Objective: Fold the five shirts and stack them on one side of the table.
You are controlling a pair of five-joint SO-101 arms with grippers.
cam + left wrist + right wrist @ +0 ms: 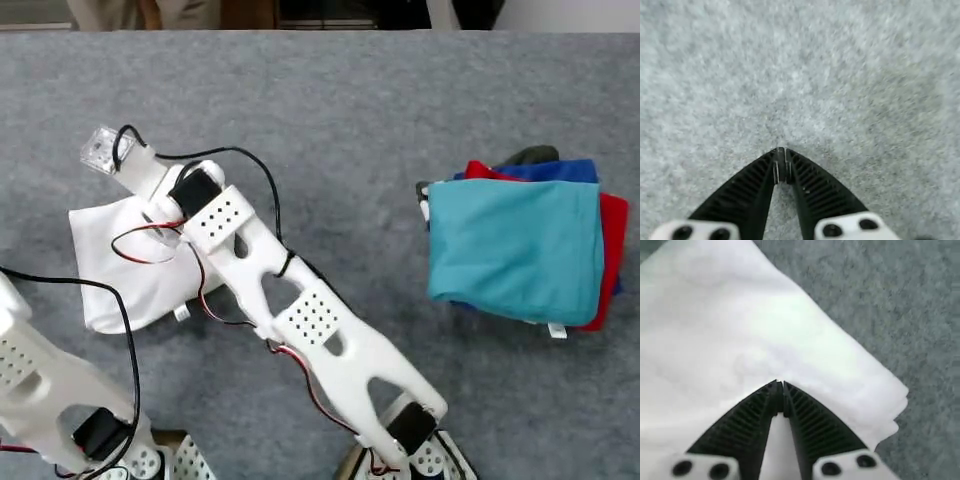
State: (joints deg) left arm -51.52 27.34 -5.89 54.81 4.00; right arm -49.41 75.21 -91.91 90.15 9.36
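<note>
Shirts are nearly all dealt with, by our count. The white shirt [110,270] lies on the left part of the table [350,120], folded into a rough rectangle, well apart from the stack [585,300] on the right side. That stack has a teal shirt [510,250] on top, with a blue shirt [560,170], a red shirt [612,260] and a dark shirt [530,155] showing at its edges beneath. That makes four, so we judge the white one to be the fifth, waiting to join them.

The right arm [300,310] stretches across the table so that the right gripper [779,387] sits directly over the white shirt [740,315]. Its jaws are pressed together at the tips, and we see no cloth pinched between them. We read this as pressing or smoothing the fold rather than lifting.

The left gripper [780,152] hangs over bare grey table, jaws likewise closed on nothing. The left arm [40,390] is tucked at the near left corner, probably to keep clear of the work.
</note>
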